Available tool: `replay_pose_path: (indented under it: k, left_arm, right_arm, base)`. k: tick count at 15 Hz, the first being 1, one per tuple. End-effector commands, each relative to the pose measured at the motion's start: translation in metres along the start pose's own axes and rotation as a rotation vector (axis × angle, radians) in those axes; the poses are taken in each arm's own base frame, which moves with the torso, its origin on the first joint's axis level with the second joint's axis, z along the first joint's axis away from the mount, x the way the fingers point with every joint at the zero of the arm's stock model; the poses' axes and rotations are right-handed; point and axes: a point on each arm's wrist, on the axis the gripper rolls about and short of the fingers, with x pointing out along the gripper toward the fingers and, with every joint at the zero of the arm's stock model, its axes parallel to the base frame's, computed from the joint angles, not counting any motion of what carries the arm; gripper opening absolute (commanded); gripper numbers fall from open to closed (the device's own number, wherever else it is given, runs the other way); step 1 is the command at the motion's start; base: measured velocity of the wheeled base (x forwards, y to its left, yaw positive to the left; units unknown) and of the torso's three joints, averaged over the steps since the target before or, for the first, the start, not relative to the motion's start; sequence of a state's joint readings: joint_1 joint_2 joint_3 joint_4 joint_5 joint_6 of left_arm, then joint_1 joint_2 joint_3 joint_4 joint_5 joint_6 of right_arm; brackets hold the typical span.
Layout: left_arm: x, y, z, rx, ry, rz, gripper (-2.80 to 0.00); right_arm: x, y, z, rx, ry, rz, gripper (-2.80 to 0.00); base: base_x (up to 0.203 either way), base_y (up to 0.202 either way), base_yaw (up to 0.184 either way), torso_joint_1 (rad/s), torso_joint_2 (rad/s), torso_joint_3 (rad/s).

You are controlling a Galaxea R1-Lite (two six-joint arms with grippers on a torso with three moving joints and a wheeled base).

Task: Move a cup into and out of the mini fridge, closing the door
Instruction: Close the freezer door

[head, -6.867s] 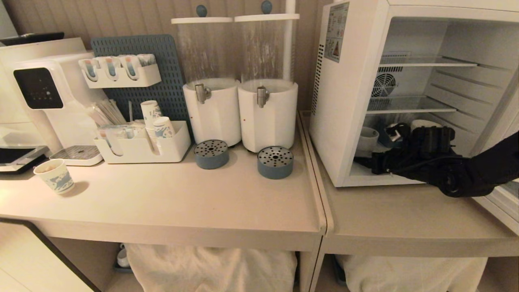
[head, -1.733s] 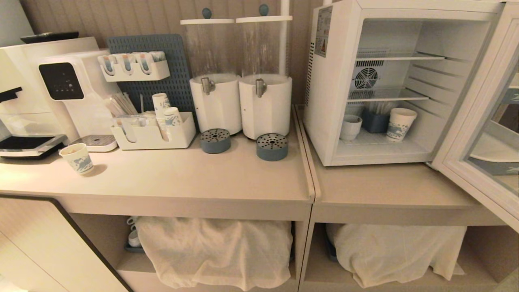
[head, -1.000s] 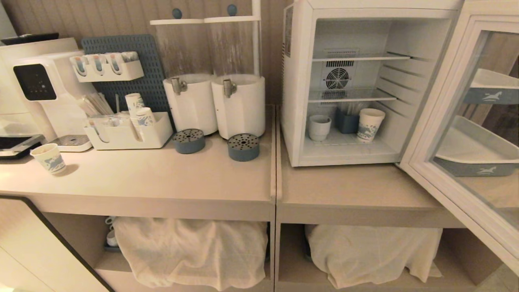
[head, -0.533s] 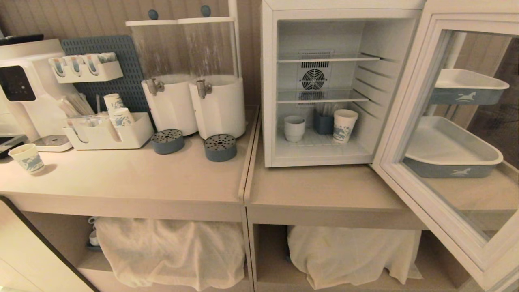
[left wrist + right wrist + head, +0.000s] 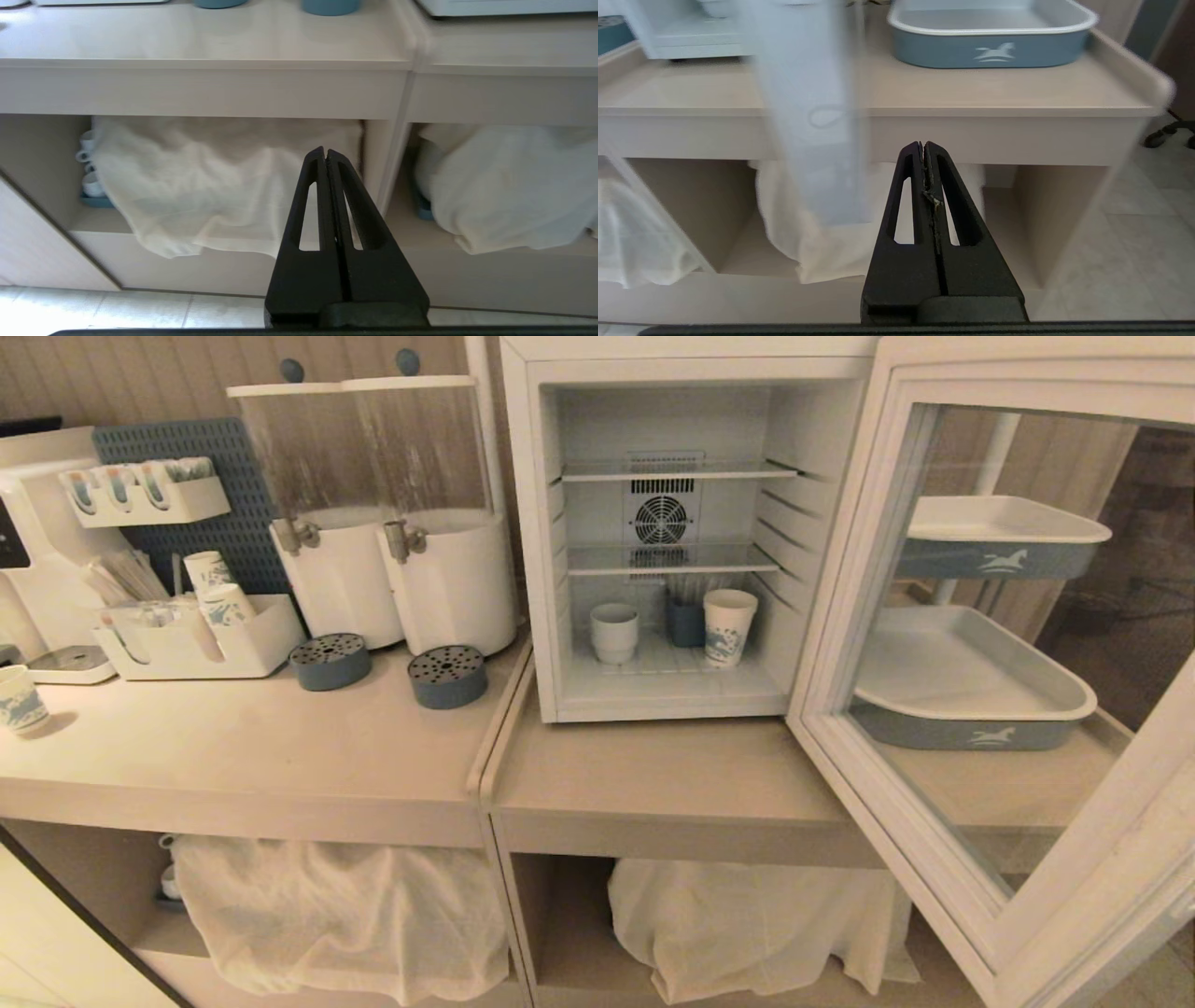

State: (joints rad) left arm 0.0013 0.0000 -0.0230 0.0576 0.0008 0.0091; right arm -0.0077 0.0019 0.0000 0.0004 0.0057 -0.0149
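- My head camera faces the mini fridge (image 5: 537, 551); it sits at the back of the right-hand counter (image 5: 672, 784), close to that counter's left edge.
- The door (image 5: 943, 859) is swung wide open on the right, its lower corner hanging out past the counter's front edge.
- The cup (image 5: 614, 632) stands upright on the fridge's bottom wire shelf, left side, nothing holding it.
- On the same shelf: a patterned paper cup (image 5: 729, 626) to the right, a small blue holder (image 5: 686, 621) behind and between them. All three stand apart.
- Both upper shelves (image 5: 672, 560) carry nothing I can see.
- Through the door glass I see two blue-sided trays (image 5: 971, 686), one above the other.
- Left gripper (image 5: 325, 152): clenched, fingers pressed together, holding nothing; it's low in front of the counters, pointing at the cloth-covered lower shelf (image 5: 210, 182).
- Right gripper (image 5: 923, 146): clenched too, holding nothing, parked low before the right counter's front edge, the blurred door edge (image 5: 808, 116) near it.
- Neither arm is in the head view.
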Motion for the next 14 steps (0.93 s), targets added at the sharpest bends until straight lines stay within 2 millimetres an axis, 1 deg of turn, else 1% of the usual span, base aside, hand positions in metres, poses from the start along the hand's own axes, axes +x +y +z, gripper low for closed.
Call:
replay_pose_path:
  k: [1, 3, 5, 8, 9, 10, 11, 12, 13, 14]
  left_arm:
    - [0.000, 0.000, 0.000, -0.003, 0.001, -0.001, -2.80]
    - [0.000, 0.000, 0.000, -0.003, -0.001, -0.001, -2.80]
    - [0.000, 0.000, 0.000, -0.003, -0.005, 0.000, -2.80]
    - [0.000, 0.000, 0.000, -0.003, -0.005, 0.000, -2.80]
    - [0.000, 0.000, 0.000, -0.005, -0.005, 0.000, -2.80]
    - [0.000, 0.000, 0.000, -0.005, -0.005, 0.000, -2.80]
    - [0.000, 0.000, 0.000, -0.005, -0.005, 0.000, -2.80]
    - [0.000, 0.000, 0.000, -0.005, -0.005, 0.000, -2.80]
    - [0.000, 0.000, 0.000, -0.005, -0.005, 0.000, -2.80]
    - [0.000, 0.000, 0.000, -0.006, -0.005, 0.000, -2.80]
  right_arm:
    - [0.001, 0.000, -0.002, 0.000, 0.008, 0.001, -2.80]
    - [0.001, 0.000, -0.002, 0.000, 0.007, 0.000, -2.80]
    - [0.001, 0.000, -0.002, 0.001, 0.007, 0.000, -2.80]
    - [0.000, 0.000, -0.001, 0.006, 0.005, -0.004, -2.80]
    - [-0.002, 0.000, 0.006, 0.011, -0.013, -0.003, -2.80]
    - [-0.008, 0.000, 0.021, 0.018, -0.055, -0.001, -2.80]
    - [-0.018, -0.001, 0.044, 0.024, -0.103, 0.001, -2.80]
    - [-0.032, -0.001, 0.076, 0.038, -0.168, -0.003, -2.80]
    - [-0.040, -0.002, 0.105, 0.071, -0.200, -0.016, -2.80]
    - [-0.034, -0.003, 0.130, 0.114, -0.176, -0.042, -2.80]
  base:
    - [0.000, -0.189, 0.004, 0.002, 0.00, 0.002]
    - [0.000, -0.176, 0.002, 0.002, 0.00, 0.001]
    - [0.000, -0.087, -0.002, 0.003, 0.00, 0.004]
    - [0.000, 0.000, 0.000, 0.000, 0.00, 0.000]
    - [0.000, 0.000, 0.000, 0.000, 0.00, 0.000]
    - [0.000, 0.000, 0.000, 0.000, 0.00, 0.000]
    - [0.000, 0.000, 0.000, 0.000, 0.00, 0.000]
    - [0.000, 0.000, 0.000, 0.000, 0.00, 0.000]
    - [0.000, 0.000, 0.000, 0.000, 0.00, 0.000]
    - [0.000, 0.000, 0.000, 0.000, 0.00, 0.000]
